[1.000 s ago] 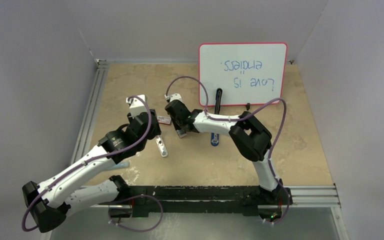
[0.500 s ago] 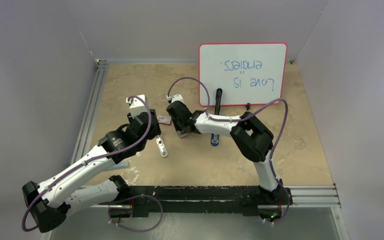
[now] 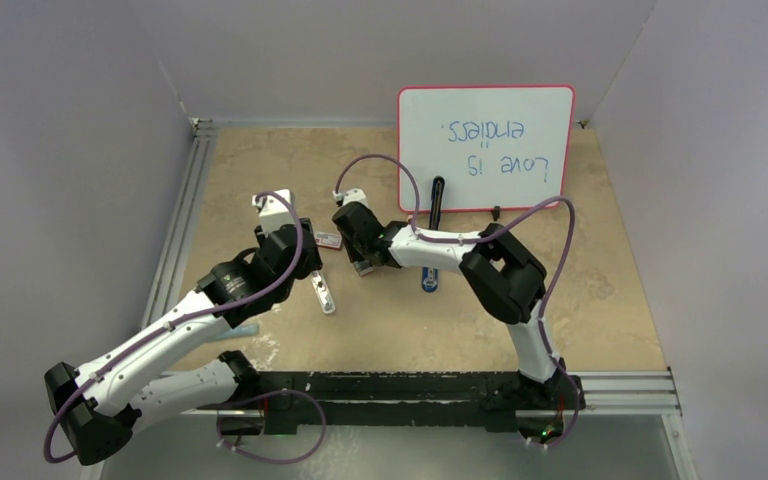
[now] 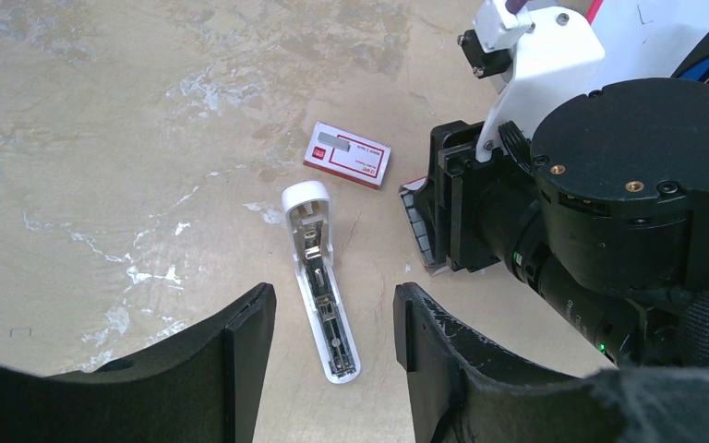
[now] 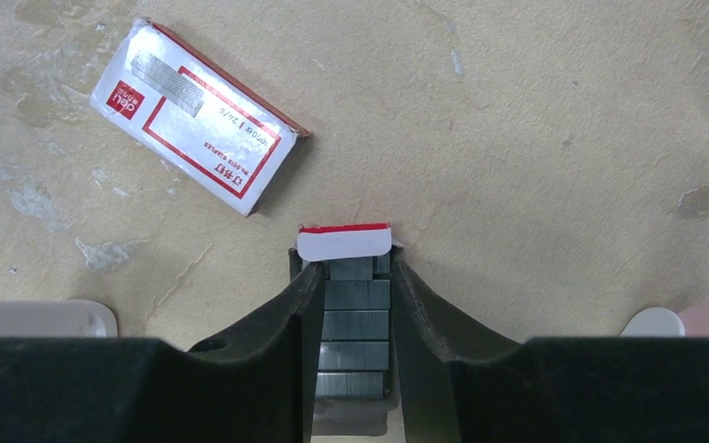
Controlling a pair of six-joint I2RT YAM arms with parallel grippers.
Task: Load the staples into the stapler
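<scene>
Overhead, stapler (image 3: 428, 282): the white bar lying open on the table (image 3: 600, 300) left of centre, by the left gripper.
Overhead, right gripper (image 3: 363, 264): low at the table, just right of the red-and-white box (image 3: 328, 239); its jaws cannot be read from here.
Overhead, left gripper (image 3: 306, 265): beside the far end of the white bar (image 3: 324, 294).
Overhead, whiteboard (image 3: 485, 148): far right, with a black-and-blue cutter (image 3: 436, 205) at its near edge.
Left wrist, left gripper (image 4: 332, 300): spread wide, holding nothing; the white bar (image 4: 321, 281) lies flat below the gap.
Left wrist, red-and-white box (image 4: 347, 155): past the bar's rounded end, apart from it.
Right wrist, staples (image 5: 355, 323): dark-grey stack in a small tray (image 5: 343, 242) with a red-edged flap, on the table near the red-and-white box (image 5: 198, 115).
Right wrist, right gripper (image 5: 354, 269): narrow, one finger on each side of the staples, close against them; whether they pinch, I cannot tell.
</scene>
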